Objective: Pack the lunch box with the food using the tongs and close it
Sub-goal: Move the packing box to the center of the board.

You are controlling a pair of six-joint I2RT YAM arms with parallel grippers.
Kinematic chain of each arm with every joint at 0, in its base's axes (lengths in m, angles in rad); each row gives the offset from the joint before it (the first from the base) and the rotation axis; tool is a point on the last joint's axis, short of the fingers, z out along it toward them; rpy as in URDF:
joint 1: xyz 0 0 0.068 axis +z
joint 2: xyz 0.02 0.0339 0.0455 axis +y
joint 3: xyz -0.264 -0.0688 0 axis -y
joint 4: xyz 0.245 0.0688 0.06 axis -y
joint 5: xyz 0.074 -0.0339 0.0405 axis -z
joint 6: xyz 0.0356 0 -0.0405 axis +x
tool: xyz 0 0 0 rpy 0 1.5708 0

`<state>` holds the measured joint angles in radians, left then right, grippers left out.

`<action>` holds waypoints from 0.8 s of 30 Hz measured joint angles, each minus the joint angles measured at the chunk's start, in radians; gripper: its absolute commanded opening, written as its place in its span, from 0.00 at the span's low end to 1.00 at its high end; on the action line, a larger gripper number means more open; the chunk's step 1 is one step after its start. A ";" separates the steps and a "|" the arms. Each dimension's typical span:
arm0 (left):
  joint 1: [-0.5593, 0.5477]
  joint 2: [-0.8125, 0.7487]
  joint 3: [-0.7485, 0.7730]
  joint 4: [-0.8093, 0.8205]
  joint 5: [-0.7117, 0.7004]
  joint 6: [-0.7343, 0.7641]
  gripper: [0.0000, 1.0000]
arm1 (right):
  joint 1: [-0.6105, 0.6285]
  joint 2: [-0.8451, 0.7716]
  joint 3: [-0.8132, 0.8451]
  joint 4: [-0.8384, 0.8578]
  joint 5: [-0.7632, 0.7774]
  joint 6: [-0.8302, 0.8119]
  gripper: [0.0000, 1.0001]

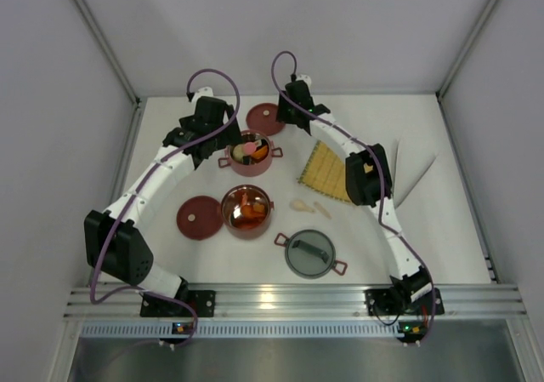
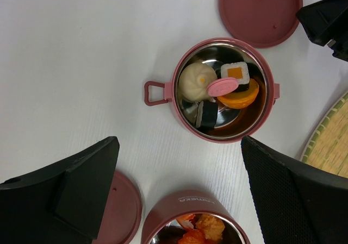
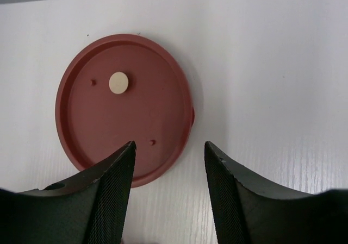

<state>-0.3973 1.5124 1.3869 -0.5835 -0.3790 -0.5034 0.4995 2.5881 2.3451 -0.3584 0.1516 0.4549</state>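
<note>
**Layout.** Both tiers of the lunch box stand uncovered on the table [image 1: 429, 246], so the lids are off to allow filling.
- The far bowl tier [image 2: 220, 89] holds a cream bun [image 2: 193, 81], a pink oval piece [image 2: 223, 86], an orange-centred sushi [image 2: 235, 72], an orange wedge [image 2: 242, 99] and a black-and-white sushi [image 2: 206, 114].
- The near bowl tier [image 1: 247, 211] holds orange and red food [image 2: 202, 229].
- One flat red lid lies beside each tier: the far lid [image 3: 122, 111], recessed face up with a small cream disc [image 3: 119, 83], and the near lid [image 1: 199, 217] just left of the near tier.
- The grey domed lid [image 1: 311, 254] sits toward the front.
- The yellow woven mat [image 1: 327, 171] and two cream spoon-shaped pieces [image 1: 308, 206] lie to the right of the tiers.
- The tongs [image 1: 416, 180] lie on the table at far right, beyond the right arm, well apart from both grippers.

No loose toy food shows outside the bowls. Judgement: packing looks finished and the closing step is in hand.

**Right gripper** [image 3: 169, 144]. It hangs low over the right-hand rim of the far flat lid, with the jaws about half spread. The lid's edge and bare table show in the gap between them. Nothing is gripped, and I cannot tell whether a fingertip touches the rim. The placement suggests a pinch on the rim to carry this lid to the neighbouring far tier.

**Left gripper** [image 2: 179, 139]. It hovers above the far tier with the jaws at full spread. It is empty and clear of the bowl, probably waiting to steady it.
</note>
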 measured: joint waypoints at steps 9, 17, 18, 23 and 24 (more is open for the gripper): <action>0.000 0.000 0.000 0.000 0.000 0.001 0.99 | 0.000 0.045 0.027 0.022 0.052 0.021 0.49; 0.000 0.000 0.000 0.000 0.000 0.004 0.99 | 0.000 0.076 0.047 0.029 0.069 0.016 0.48; 0.000 0.000 0.000 0.000 0.000 0.004 0.99 | 0.000 0.076 0.047 0.030 0.069 0.013 0.47; 0.000 0.000 0.000 0.001 0.000 0.005 0.99 | 0.000 0.079 0.067 0.032 0.073 -0.003 0.46; 0.000 0.000 0.000 0.000 0.000 0.005 0.99 | 0.000 0.079 0.073 0.031 0.073 -0.006 0.46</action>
<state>-0.3973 1.5124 1.3872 -0.5831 -0.3790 -0.4980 0.4999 2.6675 2.4184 -0.3271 0.2245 0.4484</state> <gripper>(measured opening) 0.991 0.461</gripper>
